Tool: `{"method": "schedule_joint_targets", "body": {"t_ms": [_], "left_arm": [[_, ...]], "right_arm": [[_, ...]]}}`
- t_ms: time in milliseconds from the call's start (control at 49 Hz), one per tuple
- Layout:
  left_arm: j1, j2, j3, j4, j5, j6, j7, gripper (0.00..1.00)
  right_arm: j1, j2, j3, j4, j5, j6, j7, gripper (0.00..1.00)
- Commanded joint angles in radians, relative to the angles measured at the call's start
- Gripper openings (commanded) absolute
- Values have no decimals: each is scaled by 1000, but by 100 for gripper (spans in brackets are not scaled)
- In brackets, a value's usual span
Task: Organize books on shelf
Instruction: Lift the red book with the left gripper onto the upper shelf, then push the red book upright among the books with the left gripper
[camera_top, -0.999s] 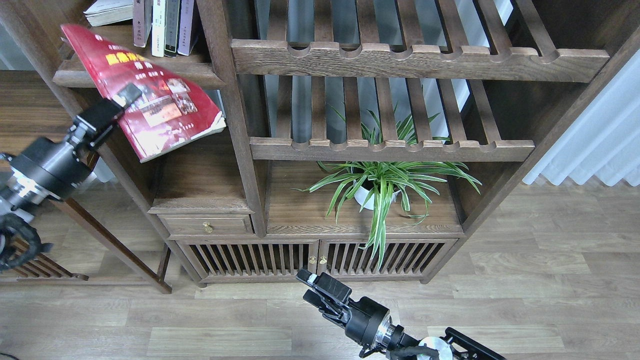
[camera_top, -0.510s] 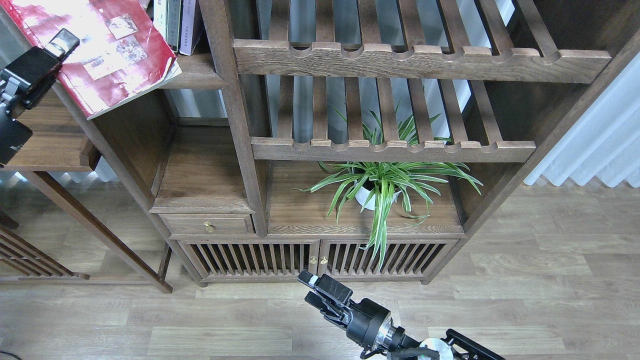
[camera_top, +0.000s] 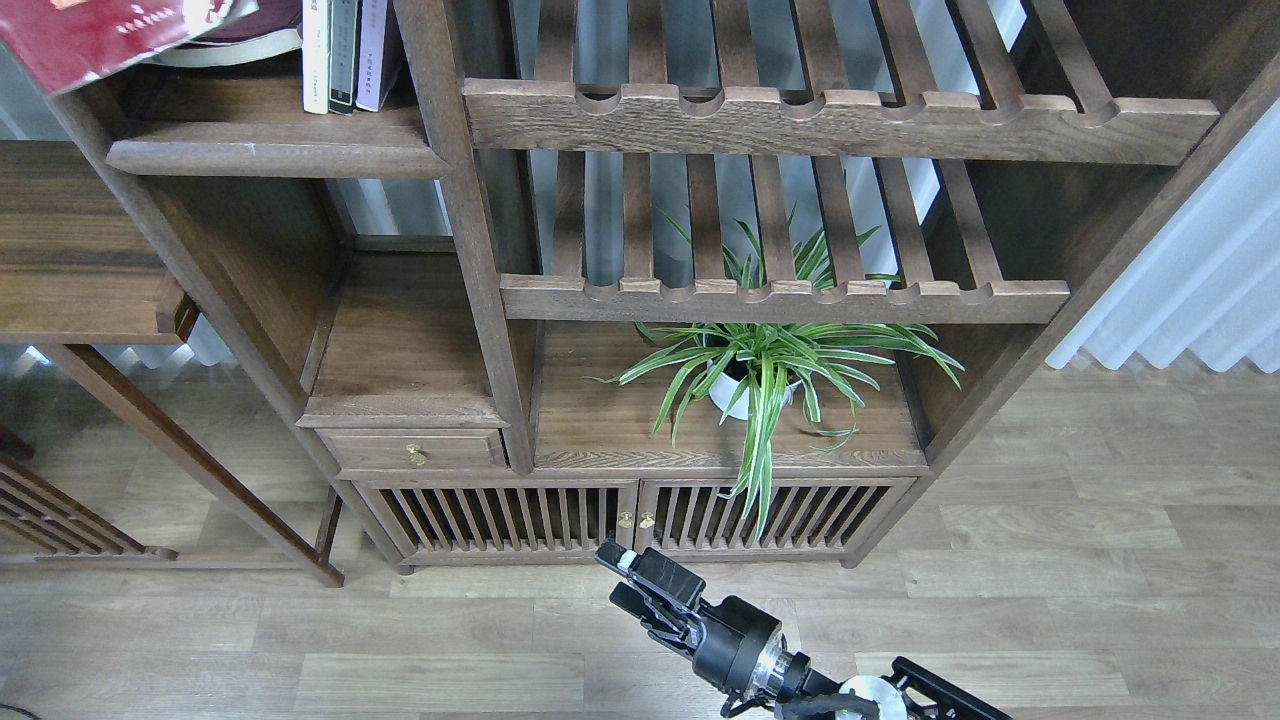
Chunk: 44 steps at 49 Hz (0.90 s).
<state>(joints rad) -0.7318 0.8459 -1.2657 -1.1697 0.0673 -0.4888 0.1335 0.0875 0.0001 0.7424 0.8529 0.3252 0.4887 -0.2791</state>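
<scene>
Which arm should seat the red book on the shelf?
Left, likely. The red book overhangs the shelf at the upper-left corner, on that arm's side. The right gripper hangs low over the floor, far from it, jaws apart.

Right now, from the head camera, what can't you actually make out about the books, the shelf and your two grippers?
- Left gripper: out of the head view, so its state is unknown.
- Red paperback book: cut by the top-left edge; what supports it is unseen.
- Dark purple book beneath it: mostly covered.
- Three thin upright books on the dark-brown wooden shelf: tops cropped, spine text too small.
- Right gripper: dark, seen from the side; finger gap unclear.
</scene>
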Motion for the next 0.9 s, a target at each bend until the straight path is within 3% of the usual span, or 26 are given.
{"method": "schedule_joint_targets", "body": {"t_ms": [0, 163, 347, 612, 877], "left_arm": [[-121, 4, 23, 36, 126, 0, 11, 7], [-362, 1, 176, 105, 241, 0, 37, 7], [-486, -53, 220, 169, 400, 0, 80, 8], [-500, -131, 212, 215, 551, 0, 100, 7], [-500, -297, 169, 318, 717, 0, 101, 7]], "right_arm": [[0, 0, 0, 2, 0, 0, 0, 99], [0, 0, -2, 2, 0, 0, 0, 99], [0, 0, -1, 3, 2, 0, 0, 99], [-2, 0, 0, 11, 2, 0, 0, 99], [-3, 0, -2, 14, 0, 0, 0, 99]]}}
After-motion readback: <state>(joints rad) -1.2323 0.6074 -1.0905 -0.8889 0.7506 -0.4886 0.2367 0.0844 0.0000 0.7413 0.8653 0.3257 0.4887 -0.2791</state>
